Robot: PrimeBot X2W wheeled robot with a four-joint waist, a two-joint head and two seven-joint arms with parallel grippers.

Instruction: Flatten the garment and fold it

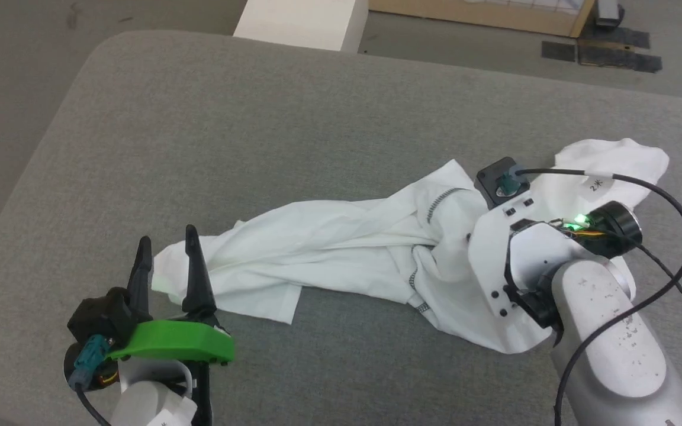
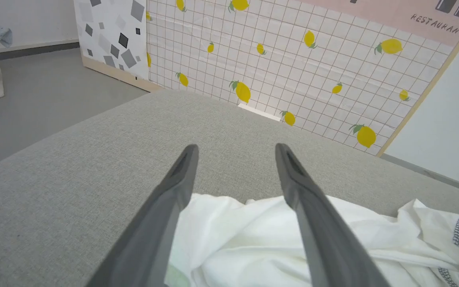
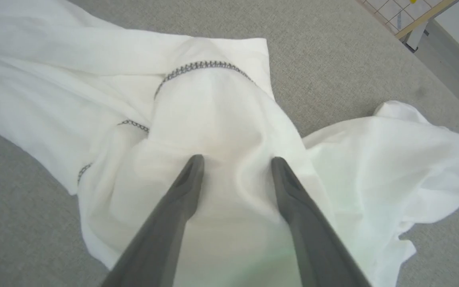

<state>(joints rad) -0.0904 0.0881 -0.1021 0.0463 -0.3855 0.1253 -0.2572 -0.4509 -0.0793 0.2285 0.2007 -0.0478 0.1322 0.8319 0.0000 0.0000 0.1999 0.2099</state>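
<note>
1. 2 pairs of jaws stand apart: left gripper (image 1: pixel 166 239) and right gripper (image 3: pixel 237 159).
2. The white garment (image 1: pixel 341 236) lies bunched across the grey cushion (image 1: pixel 228 118).
3. Left gripper is over its left end, right gripper over its right half.

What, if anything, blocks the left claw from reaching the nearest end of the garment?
Probably nothing, so yes: the left claw hangs open right over the end of the garment, with nothing between them.

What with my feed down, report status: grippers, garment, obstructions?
Left gripper open, empty, at left end of garment. Right gripper open above its bunched middle. Garment crumpled, unfolded, on grey surface. Nothing obstructing.
</note>
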